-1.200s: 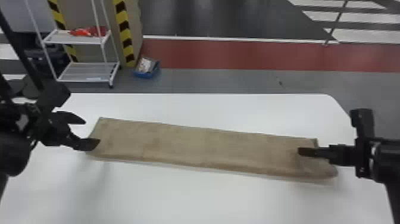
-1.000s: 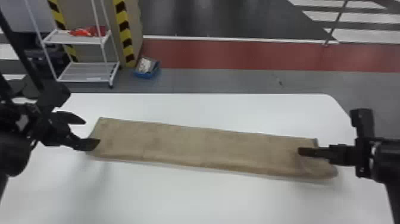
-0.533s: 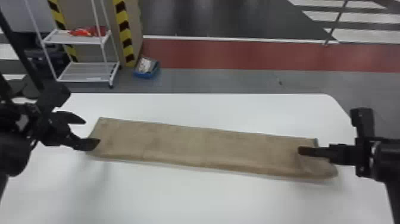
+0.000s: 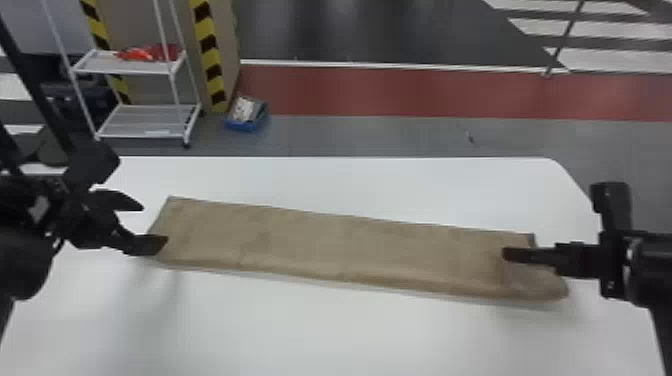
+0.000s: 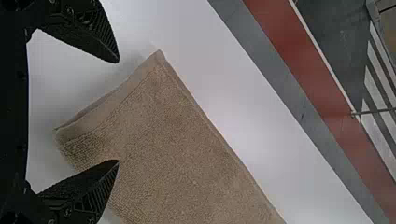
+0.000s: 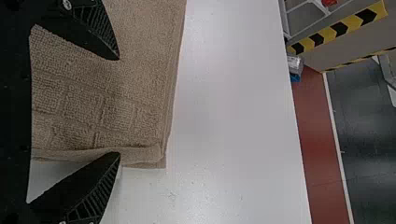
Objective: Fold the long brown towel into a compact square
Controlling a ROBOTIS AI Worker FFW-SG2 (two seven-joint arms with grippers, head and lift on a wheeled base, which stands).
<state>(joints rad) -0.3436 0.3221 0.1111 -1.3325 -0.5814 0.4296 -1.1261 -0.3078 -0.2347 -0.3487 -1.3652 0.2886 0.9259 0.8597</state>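
In the head view the towel lies flat on the desk as a long, narrow strip, running from side to side at a slight slant. The left gripper is at the towel's left end, its fingers parted, one of them overlapping the near corner there. The right gripper is at the other end, reaching in over the cloth from the side. The near edge looks thick and rounded, so the lengthwise folding seems to be done. What is left is to shorten the strip: its ends lie well apart, and no crosswise fold has been made. I would put the job at about halfway, with bringing one end over toward the other as the likely next step.

In the left wrist view the fingers stand wide apart with nothing clamped between them. One overlaps the towel near its end; the other is over bare desk, just off the end edge. Layers show at that edge, which fits a strip folded along its length.

In the right wrist view that gripper is open too and has no hold on the cloth. One finger is over the towel, while the other's tip meets the end edge, where stacked layers show at the corner. Both ends have yet to be gripped.
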